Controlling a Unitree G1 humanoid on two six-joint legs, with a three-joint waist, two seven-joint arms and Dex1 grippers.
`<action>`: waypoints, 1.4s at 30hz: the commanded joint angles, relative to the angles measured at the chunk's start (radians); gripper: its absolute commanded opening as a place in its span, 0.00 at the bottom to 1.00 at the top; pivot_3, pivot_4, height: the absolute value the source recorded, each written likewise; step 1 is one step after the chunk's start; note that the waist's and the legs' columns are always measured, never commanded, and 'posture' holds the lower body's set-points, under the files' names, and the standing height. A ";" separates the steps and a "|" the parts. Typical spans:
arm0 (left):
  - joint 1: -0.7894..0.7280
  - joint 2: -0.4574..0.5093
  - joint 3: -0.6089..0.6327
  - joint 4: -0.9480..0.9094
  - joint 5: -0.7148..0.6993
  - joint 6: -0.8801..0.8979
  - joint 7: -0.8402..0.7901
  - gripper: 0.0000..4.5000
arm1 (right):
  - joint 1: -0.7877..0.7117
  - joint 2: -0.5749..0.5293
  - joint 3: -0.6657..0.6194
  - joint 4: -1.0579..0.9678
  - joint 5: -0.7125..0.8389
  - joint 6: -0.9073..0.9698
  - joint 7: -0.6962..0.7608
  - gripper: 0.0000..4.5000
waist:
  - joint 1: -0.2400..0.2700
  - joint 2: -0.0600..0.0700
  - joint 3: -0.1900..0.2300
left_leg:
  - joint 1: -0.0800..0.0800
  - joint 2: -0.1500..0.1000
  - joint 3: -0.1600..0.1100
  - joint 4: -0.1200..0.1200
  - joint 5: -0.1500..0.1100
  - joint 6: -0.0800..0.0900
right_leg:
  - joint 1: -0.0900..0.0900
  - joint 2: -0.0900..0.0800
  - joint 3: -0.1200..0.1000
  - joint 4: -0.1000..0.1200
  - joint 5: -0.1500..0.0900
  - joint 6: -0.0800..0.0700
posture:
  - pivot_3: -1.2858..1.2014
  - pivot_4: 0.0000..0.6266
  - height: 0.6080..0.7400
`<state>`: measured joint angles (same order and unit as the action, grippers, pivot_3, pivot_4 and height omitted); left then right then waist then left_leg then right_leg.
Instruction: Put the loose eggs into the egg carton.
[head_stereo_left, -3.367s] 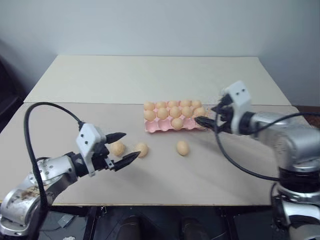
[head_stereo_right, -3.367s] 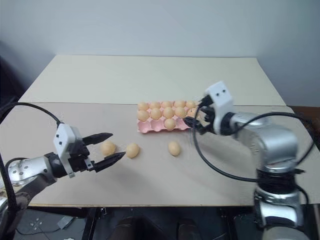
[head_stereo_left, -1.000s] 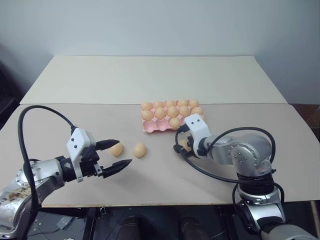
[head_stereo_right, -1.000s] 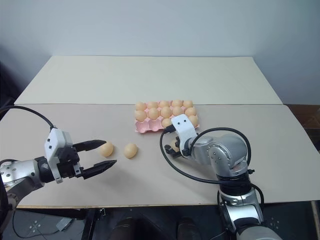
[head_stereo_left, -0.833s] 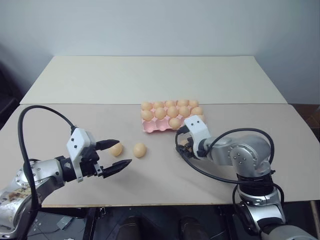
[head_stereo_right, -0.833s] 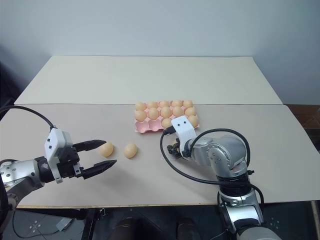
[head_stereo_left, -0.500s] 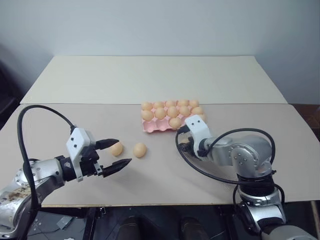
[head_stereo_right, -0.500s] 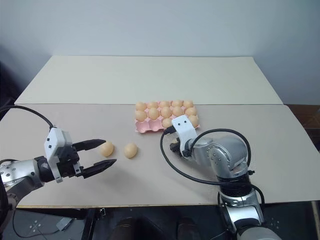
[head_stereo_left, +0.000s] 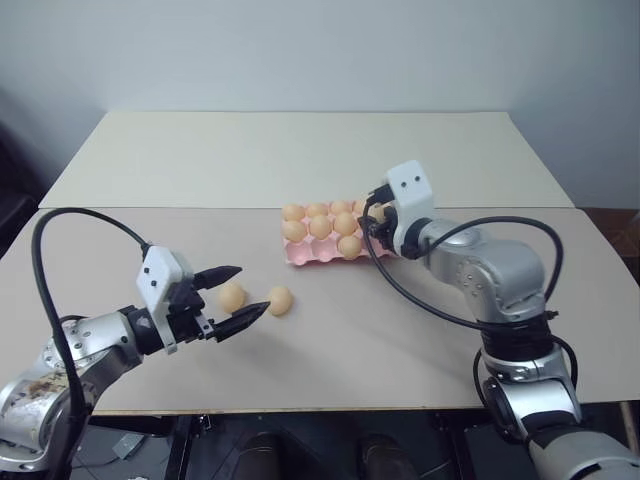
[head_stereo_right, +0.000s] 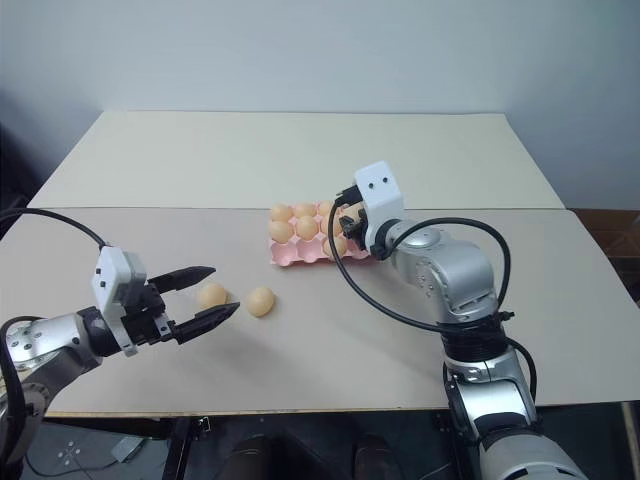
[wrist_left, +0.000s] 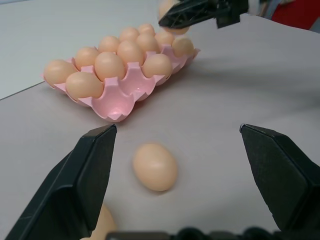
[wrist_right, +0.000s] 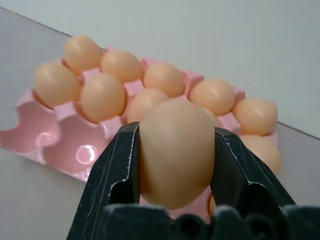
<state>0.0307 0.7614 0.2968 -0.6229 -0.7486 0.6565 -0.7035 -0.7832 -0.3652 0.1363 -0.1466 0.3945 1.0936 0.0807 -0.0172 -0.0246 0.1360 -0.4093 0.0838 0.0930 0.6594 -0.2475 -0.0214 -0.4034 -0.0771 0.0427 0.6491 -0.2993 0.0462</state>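
With right gripper (wrist_right: 176, 150) clamping a smooth tan-orange egg (wrist_right: 176, 152) above the pale-pink moulded carton (wrist_right: 65, 137), risks dropping onto a filled cup.

Two pale tables (head_stereo_left: 300, 160) butted together (a seam between them) stand against a plain grey-white wall (head_stereo_left: 300, 50).

the held egg (wrist_right: 176, 150) hides part of the egg carton (wrist_right: 65, 145) (its near cups).
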 joint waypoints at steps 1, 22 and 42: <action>0.012 0.002 0.028 -0.056 -0.019 -0.004 0.014 0.95 | -0.018 0.008 -0.003 0.025 -0.046 -0.063 0.031 0.37 | -0.001 0.000 0.000 | 0.000 0.000 0.000 0.000 0.000 0.000 | 0.000 0.000 0.000 0.000 0.000 0.000 | 0.52 0.24 1.00; 0.043 0.026 0.061 -0.073 -0.037 0.001 0.028 0.95 | -0.041 0.054 -0.059 0.066 -0.140 -0.039 0.092 0.99 | 0.000 0.001 0.000 | 0.003 0.000 0.001 -0.002 0.000 0.000 | 0.001 0.000 0.000 0.000 0.000 0.000 | 0.52 0.24 1.00; 0.006 0.360 0.251 0.128 -0.146 0.352 -0.013 0.95 | 0.258 -0.658 -0.393 -0.224 0.279 -0.238 1.035 0.99 | -0.004 0.001 0.001 | 0.018 0.000 0.001 -0.009 -0.001 0.002 | 0.015 0.001 0.001 -0.005 -0.001 -0.002 | 0.52 0.24 1.00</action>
<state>0.0335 1.0916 0.5102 -0.5031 -0.9023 0.9841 -0.6795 -0.5260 -1.0114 -0.2024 -0.3690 0.6459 0.9109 1.0742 -0.0215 -0.0241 0.1368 -0.3909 0.0838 0.0945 0.6496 -0.2489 -0.0192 -0.3891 -0.0763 0.0444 0.6444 -0.3006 0.0442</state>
